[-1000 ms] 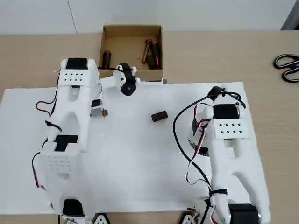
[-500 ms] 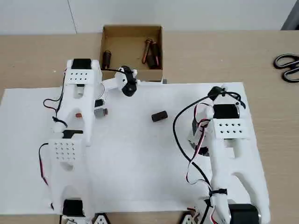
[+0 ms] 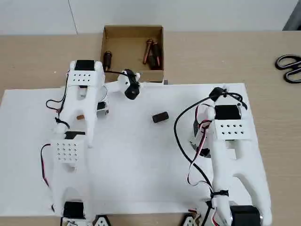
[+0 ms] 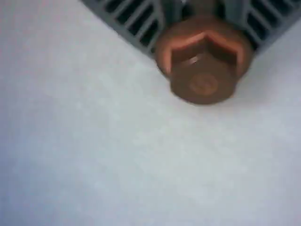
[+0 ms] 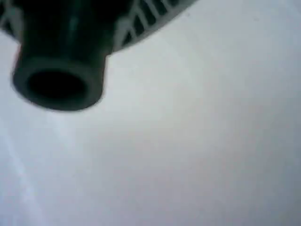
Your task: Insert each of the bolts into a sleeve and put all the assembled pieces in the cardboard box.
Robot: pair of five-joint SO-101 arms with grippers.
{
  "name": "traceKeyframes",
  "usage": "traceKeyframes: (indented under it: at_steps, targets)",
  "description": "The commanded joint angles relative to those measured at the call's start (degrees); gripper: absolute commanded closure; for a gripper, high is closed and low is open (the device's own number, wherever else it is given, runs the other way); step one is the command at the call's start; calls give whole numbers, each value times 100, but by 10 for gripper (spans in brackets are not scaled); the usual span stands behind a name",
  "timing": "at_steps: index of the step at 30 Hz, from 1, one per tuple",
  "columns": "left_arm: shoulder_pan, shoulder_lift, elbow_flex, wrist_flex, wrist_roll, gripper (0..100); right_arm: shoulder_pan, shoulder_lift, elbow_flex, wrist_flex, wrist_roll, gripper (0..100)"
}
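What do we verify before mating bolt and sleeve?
1. Left gripper shut on copper hex-head bolt: ok.
2. Right gripper shut on black tubular sleeve, bore unblocked: ok.
3. Bolt's shank free: cannot tell; the head faces the left wrist camera.
4. Bolt and sleeve lined up: not ok; in the high view the arms stand apart.
5. Second black sleeve, loose on the white paper sheet between the arms, clear of the path: cannot tell.
6. Open cardboard box has free floor beside the pieces inside: ok.
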Motion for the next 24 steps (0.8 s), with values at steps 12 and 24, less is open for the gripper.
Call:
traceKeyframes:
  at_steps: [12, 24]
  targets:
    - [862, -3596, 1191, 35, 2233, 995, -22, -2202, -501, 330, 721, 995]
    - [2321, -7930, 4734, -62, 4475, 995, -13, -4163, 79, 752, 2479, 995]
